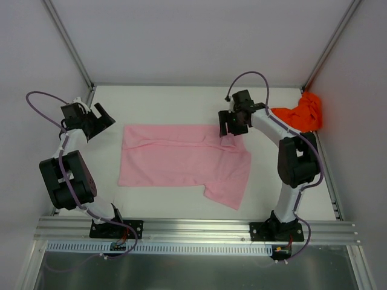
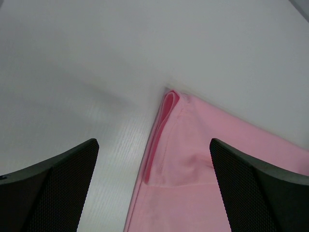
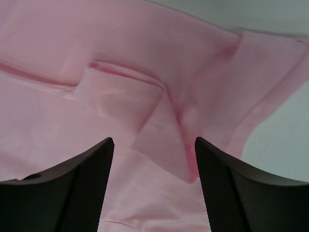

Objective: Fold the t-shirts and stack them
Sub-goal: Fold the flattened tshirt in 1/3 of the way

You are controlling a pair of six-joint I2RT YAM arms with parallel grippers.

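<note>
- While the pale pink cotton short-sleeved t-shirt [image 1: 181,158] lies spread flat across the middle of the white tabletop [image 1: 163,106], its right-hand part is doubled over itself. That leaves a flap pointing toward the near edge.
- Over the pink t-shirt's far right corner hangs the right gripper [image 1: 233,125], its two black fingers standing apart. In the right wrist view a raised crease and a folded-over flap of pink cloth lie between and below them, and no cloth is visibly pinched.
- Off the pink t-shirt's far left corner, above bare tabletop, sits the left gripper [image 1: 106,117], its fingers spread wide and holding nothing. The left wrist view shows the doubled hem of that corner just ahead of it.
- Well to the right of the pink t-shirt, the bright orange-red cotton t-shirt [image 1: 307,112] lies crumpled in a heap, pushed into the far right corner against the white side wall [image 1: 354,133].
- Between the pink t-shirt and that orange-red heap runs the right arm's white forearm [image 1: 269,124], which covers the heap's left end in the top view.
- On the near side of the pink t-shirt, a ribbed aluminium rail [image 1: 199,228] carries both arm bases, and a purple cable [image 1: 251,75] loops above the right wrist.
</note>
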